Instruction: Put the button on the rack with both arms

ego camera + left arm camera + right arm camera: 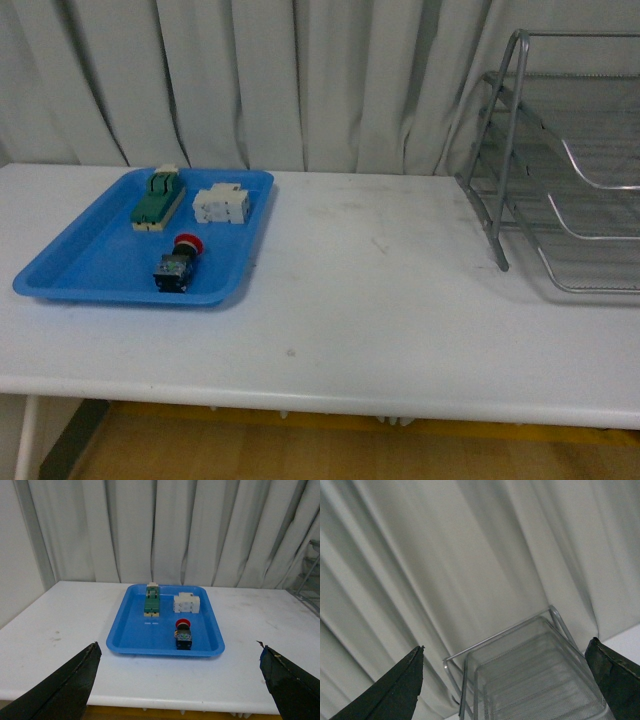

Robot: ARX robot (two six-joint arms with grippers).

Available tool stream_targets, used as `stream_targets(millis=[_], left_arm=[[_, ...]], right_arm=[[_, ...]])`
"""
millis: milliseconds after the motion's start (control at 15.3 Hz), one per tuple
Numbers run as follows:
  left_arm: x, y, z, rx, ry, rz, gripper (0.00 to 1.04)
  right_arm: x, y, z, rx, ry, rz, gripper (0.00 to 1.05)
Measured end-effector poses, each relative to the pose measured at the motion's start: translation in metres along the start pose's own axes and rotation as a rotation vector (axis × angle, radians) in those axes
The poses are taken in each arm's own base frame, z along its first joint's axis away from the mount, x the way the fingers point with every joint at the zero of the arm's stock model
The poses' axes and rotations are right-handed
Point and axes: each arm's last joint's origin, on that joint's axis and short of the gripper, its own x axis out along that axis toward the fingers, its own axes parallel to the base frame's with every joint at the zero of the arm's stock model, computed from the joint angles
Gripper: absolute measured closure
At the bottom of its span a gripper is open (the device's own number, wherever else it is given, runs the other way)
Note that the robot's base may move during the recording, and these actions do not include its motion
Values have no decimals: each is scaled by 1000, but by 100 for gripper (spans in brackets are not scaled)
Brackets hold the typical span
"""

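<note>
Two black fingers [70, 685] of the left end effector [178, 646] are spread wide at the lower corners of the left wrist view, with nothing held between them. The button [183, 633] lies ahead of that opening, roughly on the line between the two tips and clear of both. It rests on its side in a blue tray [60, 270], in the part nearer the robot, with its red cap turned toward the curtain [300, 80] and its dark body toward the tray's near rim. A green block [158, 200] and a white part [221, 204] sit side by side further back in the same tray, apart from the button [178, 262]. The tray is on the left of the white counter [380, 290]. The wire rack [560, 150] stands on the far right, well apart from the tray and cut off by the picture's edge. The right end effector [505, 646] is also gaping wide and empty, and it faces the rack [530, 675] and the curtain behind it. A pale patch on the button's body is too blurred to read, and so are any marks on the green and white parts
</note>
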Motion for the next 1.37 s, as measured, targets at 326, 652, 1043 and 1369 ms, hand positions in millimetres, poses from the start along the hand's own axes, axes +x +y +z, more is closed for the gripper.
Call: stream_targets(millis=[326,652,1043,1369], left_arm=[[0,0,0,0,0,0,7],[0,0,0,0,0,0,7],[0,0,0,0,0,0,7],[0,0,0,0,0,0,7]], right_arm=[[36,-112,-141,817,181,-234,6],[54,-121,-211,993,354,-267,6],[55,-126,-256,1177,455,-323,6],[70,-126,-247,1155,436,-261,6]])
